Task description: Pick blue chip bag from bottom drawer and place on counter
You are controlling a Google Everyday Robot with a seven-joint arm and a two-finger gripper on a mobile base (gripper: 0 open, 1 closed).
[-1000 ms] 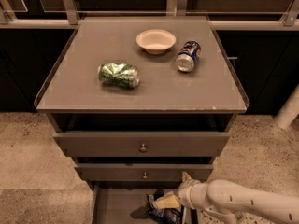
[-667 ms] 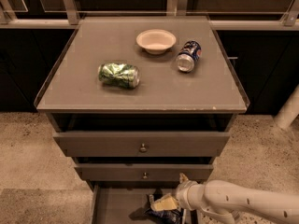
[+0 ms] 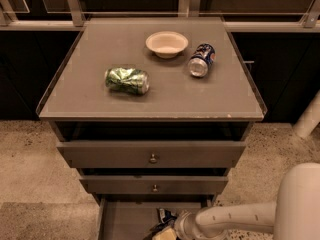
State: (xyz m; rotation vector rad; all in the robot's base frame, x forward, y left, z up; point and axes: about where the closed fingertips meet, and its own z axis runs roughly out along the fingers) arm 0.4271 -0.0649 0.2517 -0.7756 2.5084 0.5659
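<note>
Green can [image 3: 127, 80]: crushed, on its side, left of bowl
Bowl [image 3: 167, 43]: pale, upright
Blue soda can [image 3: 201, 60]: on its side, just beside bowl

One surface [image 3: 175, 99] holds two cans, green can [image 3: 127, 80] at 9 o'clock, blue can [image 3: 201, 60] at 2, and one bowl [image 3: 167, 43] at 12. Three drawers [image 3: 100, 154], two knobs [image 3: 153, 158]. One bag [image 3: 164, 216] and one pincer [image 3: 165, 232] at 6 o'clock in the bottom drawer [image 3: 125, 221].

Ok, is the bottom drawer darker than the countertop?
Camera view: yes; the flat grey counter is evenly lit, while the open grey bottom drawer is dim, with the hand at the frame's bottom edge beside the dark blue foil chip bag.
</note>
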